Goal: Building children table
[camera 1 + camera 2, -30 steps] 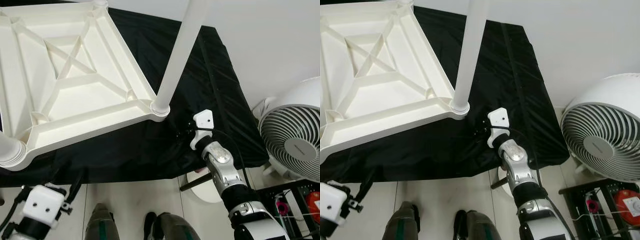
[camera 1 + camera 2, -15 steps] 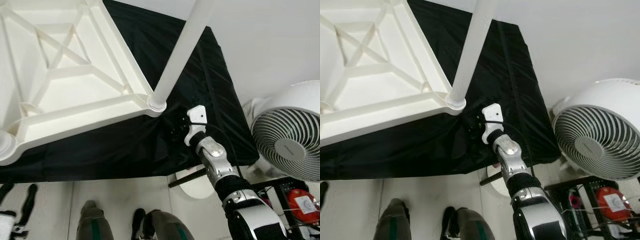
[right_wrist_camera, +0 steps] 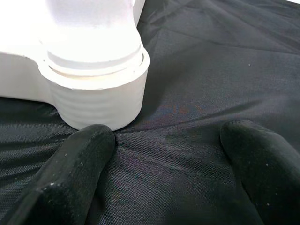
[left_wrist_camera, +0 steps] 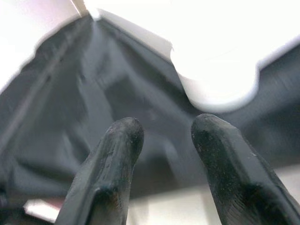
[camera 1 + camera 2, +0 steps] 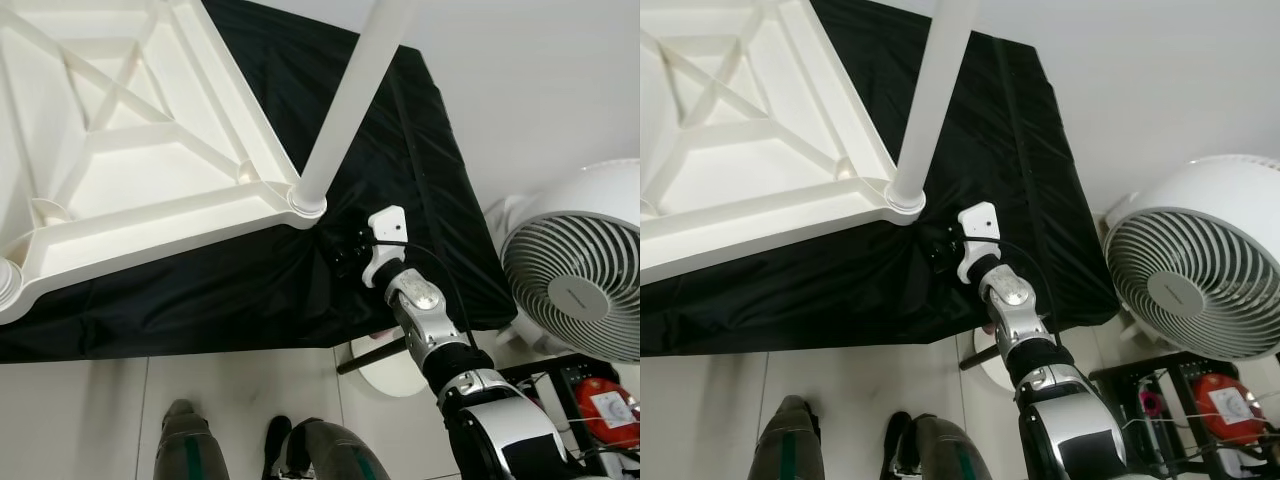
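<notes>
From my head, the upturned white tabletop [image 5: 130, 150] lies on the black cloth [image 5: 400, 130], its leg [image 5: 345, 110] upright at the near corner beside my right claw [image 5: 350, 262]; its wrist camera shows the fingers [image 3: 75, 173] wide apart, empty, by the socket [image 3: 93, 93]; my left claw [image 4: 164, 136] hangs open, empty.

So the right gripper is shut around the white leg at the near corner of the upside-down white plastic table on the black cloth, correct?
Not quite. The right gripper is open, not shut around the white leg. In the right wrist view its fingers sit spread on the black cloth just short of the leg's socket, gripping nothing. The rest holds: the upside-down white plastic table lies on the cloth.
</notes>
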You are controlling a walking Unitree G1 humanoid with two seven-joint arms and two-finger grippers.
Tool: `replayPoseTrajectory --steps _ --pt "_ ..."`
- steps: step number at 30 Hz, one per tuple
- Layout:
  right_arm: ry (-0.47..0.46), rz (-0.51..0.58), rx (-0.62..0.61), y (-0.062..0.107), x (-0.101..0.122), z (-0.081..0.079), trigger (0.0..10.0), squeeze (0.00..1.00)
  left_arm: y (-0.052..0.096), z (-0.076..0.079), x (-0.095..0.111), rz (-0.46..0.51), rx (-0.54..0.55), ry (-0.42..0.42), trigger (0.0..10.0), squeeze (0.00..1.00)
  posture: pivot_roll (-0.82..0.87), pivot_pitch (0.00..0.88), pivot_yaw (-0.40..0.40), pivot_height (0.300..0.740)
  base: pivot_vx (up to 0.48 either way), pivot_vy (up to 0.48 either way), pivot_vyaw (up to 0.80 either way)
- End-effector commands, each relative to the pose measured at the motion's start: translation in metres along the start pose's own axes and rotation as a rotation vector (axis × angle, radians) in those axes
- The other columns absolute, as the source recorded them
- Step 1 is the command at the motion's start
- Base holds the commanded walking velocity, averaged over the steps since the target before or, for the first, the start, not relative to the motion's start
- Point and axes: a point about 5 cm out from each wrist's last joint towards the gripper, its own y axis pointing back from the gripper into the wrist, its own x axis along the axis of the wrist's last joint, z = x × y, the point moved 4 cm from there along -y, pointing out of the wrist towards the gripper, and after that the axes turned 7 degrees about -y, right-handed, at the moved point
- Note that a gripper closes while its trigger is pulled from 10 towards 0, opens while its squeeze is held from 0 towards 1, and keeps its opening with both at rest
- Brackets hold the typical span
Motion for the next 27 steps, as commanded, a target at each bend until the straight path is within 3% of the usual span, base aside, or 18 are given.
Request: replayPoseTrajectory --steps 1,2,3,5,8,10,11,13,15,21,22,23,27 --pt "-0.007 -0.028 -0.003 0.006 -0.011 -0.001 10.0 0.0 -0.006 -0.023 -0.014 -0.055 0.211 0.042 10.0 0.0 0.38 0.153 -0.167 0.74 0.0 0.0 0.0" --pt "-0.013 -0.025 -0.022 0.008 -0.012 0.001 10.0 0.0 -0.024 -0.028 -0.015 -0.025 0.198 0.046 10.0 0.0 0.35 0.142 -0.146 0.74 0.0 0.0 0.0" --pt "-0.013 -0.025 -0.022 0.008 -0.012 0.001 10.0 0.0 -0.024 -0.028 -0.015 -0.025 0.198 0.046 10.0 0.0 0.35 0.142 -0.146 0.74 0.0 0.0 0.0" --pt "-0.011 -0.013 -0.046 0.011 -0.012 0.004 10.0 0.0 -0.051 -0.034 -0.015 0.013 0.181 0.044 10.0 0.0 0.33 0.136 -0.135 0.74 0.0 0.0 0.0" --pt "-0.01 -0.004 -0.059 0.012 -0.011 0.007 10.0 0.0 -0.063 -0.034 -0.014 0.03 0.173 0.05 10.0 0.0 0.32 0.13 -0.124 0.74 0.0 0.0 0.0" --pt "-0.009 0.009 -0.086 0.015 -0.009 0.012 10.0 0.0 -0.083 -0.031 -0.01 0.066 0.15 0.065 10.0 0.0 0.28 0.119 -0.099 0.74 0.0 0.0 0.0" --pt "-0.009 0.009 -0.086 0.015 -0.009 0.012 10.0 0.0 -0.083 -0.031 -0.01 0.066 0.15 0.065 10.0 0.0 0.28 0.119 -0.099 0.74 0.0 0.0 0.0" --pt "-0.006 0.018 -0.113 0.019 -0.009 0.016 10.0 0.0 -0.105 -0.022 0.0 0.116 0.115 0.081 10.0 0.0 0.27 0.114 -0.092 0.74 0.0 0.0 0.0" --pt "-0.004 0.024 -0.124 0.021 -0.009 0.017 10.0 0.0 -0.12 -0.018 0.009 0.158 0.105 0.133 10.0 0.0 0.26 0.113 -0.087 0.74 0.0 0.0 0.0" --pt "-0.004 0.031 -0.131 0.022 -0.008 0.018 10.0 0.0 -0.132 -0.005 0.02 0.193 0.074 0.184 10.0 0.0 0.24 0.108 -0.077 0.74 0.0 0.0 0.0" --pt "-0.002 0.032 -0.14 0.023 -0.008 0.02 10.0 0.0 -0.141 0.014 0.032 0.236 0.016 0.227 10.0 0.0 0.23 0.109 -0.078 0.74 0.0 0.0 0.0" --pt "-0.002 0.032 -0.14 0.023 -0.008 0.02 10.0 0.0 -0.141 0.014 0.032 0.236 0.016 0.227 10.0 0.0 0.23 0.109 -0.078 0.74 0.0 0.0 0.0" --pt "0.004 0.021 -0.155 0.025 -0.009 0.022 10.0 0.0 -0.146 0.045 0.045 0.274 -0.07 0.272 10.0 0.0 0.21 0.112 -0.07 0.74 0.0 0.0 0.0"
